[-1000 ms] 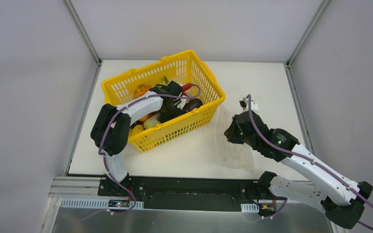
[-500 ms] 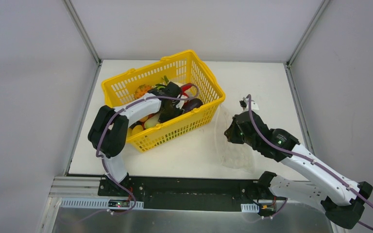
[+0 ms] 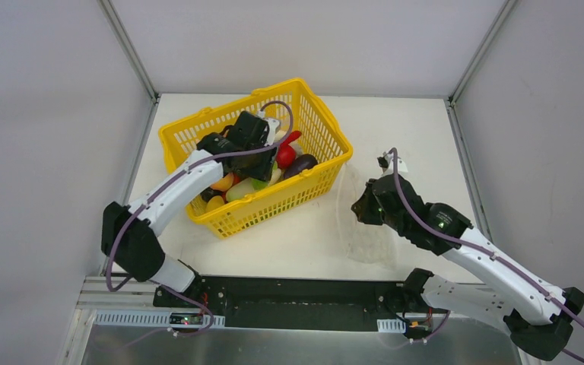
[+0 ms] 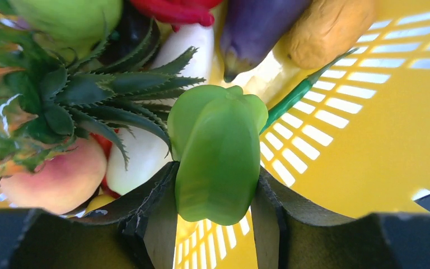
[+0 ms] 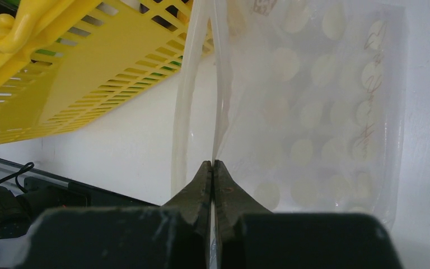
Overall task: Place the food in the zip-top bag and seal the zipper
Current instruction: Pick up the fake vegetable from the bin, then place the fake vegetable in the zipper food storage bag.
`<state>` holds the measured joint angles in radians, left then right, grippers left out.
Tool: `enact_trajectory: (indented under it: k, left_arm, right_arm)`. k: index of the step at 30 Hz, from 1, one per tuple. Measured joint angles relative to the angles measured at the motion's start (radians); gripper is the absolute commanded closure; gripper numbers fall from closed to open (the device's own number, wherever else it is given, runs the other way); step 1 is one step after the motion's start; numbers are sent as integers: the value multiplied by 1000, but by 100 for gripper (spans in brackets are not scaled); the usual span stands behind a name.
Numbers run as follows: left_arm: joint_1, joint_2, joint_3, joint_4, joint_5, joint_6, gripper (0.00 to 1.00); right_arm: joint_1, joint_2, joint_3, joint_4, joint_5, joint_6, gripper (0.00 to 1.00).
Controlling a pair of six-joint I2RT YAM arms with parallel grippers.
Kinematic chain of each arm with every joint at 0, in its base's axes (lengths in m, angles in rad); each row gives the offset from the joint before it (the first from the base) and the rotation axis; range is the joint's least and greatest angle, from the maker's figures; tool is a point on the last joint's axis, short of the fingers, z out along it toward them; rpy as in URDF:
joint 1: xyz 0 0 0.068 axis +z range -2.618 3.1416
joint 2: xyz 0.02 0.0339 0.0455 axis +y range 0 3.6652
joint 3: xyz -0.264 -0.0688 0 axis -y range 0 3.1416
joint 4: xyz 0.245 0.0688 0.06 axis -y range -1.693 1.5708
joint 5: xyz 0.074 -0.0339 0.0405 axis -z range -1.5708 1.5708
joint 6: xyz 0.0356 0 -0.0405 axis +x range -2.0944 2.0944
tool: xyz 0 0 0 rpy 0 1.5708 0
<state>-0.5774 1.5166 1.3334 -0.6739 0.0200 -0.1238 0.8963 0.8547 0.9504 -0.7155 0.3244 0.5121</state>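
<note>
The food lies in the yellow mesh basket (image 3: 198,129): a dark purple eggplant (image 3: 302,163), a red piece (image 3: 286,154), orange and yellow pieces. My left gripper (image 3: 261,176) is inside the basket, shut on a green pepper (image 4: 218,159) held between its fingers (image 4: 151,207) just above the other pieces. The clear dotted zip-top bag (image 3: 365,236) lies on the table right of the basket. My right gripper (image 5: 213,168) is shut on one side of the bag's mouth and holds it up. The zipper strip (image 5: 186,112) runs up from the jaws, unsealed.
In the left wrist view a pineapple crown (image 4: 78,95), a peach (image 4: 56,179), a white piece (image 4: 140,162) and the eggplant (image 4: 257,25) crowd around the pepper. The basket's wall (image 5: 89,84) stands close to the bag's mouth. White walls surround the table.
My left arm has swung its elbow out to the left and its wrist has risen toward the basket's back, with the green pepper in its fingers. The right arm and bag have barely moved.
</note>
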Motion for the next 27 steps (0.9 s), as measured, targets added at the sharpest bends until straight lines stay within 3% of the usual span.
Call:
enact_trajectory:
  k: [9, 17, 27]
  left_arm:
    - [-28, -248, -7, 68, -51, -76, 72]
    - [-64, -332, -7, 106, 8, -150, 72]
    - [-355, -335, -65, 366, 102, -312, 67]
  right_arm:
    - [0, -9, 0, 37, 6, 0, 100]
    - [0, -37, -37, 67, 25, 10, 100]
    - [0, -123, -99, 120, 53, 63, 100]
